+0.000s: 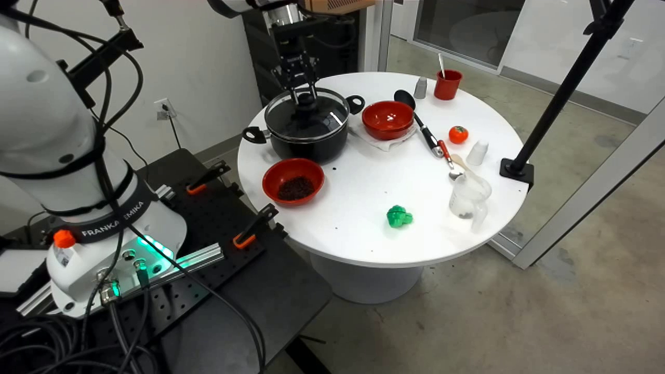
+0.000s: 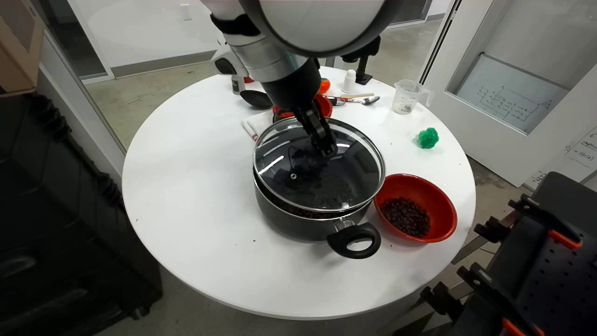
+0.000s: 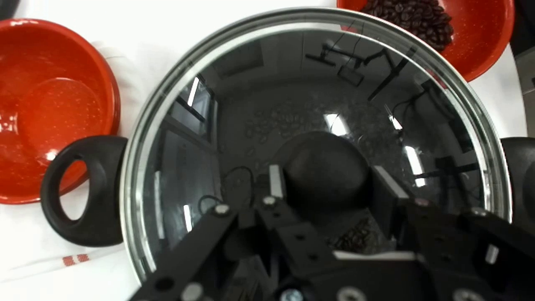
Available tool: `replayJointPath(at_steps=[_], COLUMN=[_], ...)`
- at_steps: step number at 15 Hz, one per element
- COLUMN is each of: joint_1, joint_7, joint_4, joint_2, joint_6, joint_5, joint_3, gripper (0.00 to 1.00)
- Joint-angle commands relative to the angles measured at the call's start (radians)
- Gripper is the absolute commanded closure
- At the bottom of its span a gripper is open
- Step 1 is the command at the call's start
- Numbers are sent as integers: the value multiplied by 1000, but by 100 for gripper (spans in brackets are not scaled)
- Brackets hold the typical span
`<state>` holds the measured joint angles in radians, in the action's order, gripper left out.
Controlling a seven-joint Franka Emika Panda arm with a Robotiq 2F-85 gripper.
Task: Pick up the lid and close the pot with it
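The round glass lid [image 1: 326,118] has a thin metal rim and a dark knob; it also shows in an exterior view [image 2: 347,179] and the wrist view [image 3: 250,104]. It lies over the black pot [image 1: 318,149]. In an exterior view a dark gap shows between the lid's near rim and the pot's rim [image 2: 298,227], with beans visible inside. My gripper [image 1: 305,95] points down at the lid's centre. In the wrist view its fingers [image 3: 330,184] stand against both sides of the knob, shut on it. The pot's handles stick out on both sides.
A red bowl with dark beans [image 2: 419,210] stands close beside the pot. Stacked red bowls [image 1: 388,119] on a cloth stand near the far handle. A black ladle [image 1: 405,98], tomato [image 1: 458,134], measuring cup [image 1: 469,195] and green thing [image 1: 398,216] are farther off on the round white table [image 1: 363,228].
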<state>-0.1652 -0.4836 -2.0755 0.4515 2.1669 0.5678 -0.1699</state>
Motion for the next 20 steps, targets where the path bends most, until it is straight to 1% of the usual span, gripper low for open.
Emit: replayJointPath(at_steps=[1, 10, 20], joint_1=[-24, -48, -62], joint_7=[41, 72, 118], joint_4=[-21, -35, 33], joint_2=[-21, -17, 33], joint_6=[-25, -22, -38], joint_5=[34, 47, 47], joint_3=[13, 3, 16], gripper=[74, 74, 74])
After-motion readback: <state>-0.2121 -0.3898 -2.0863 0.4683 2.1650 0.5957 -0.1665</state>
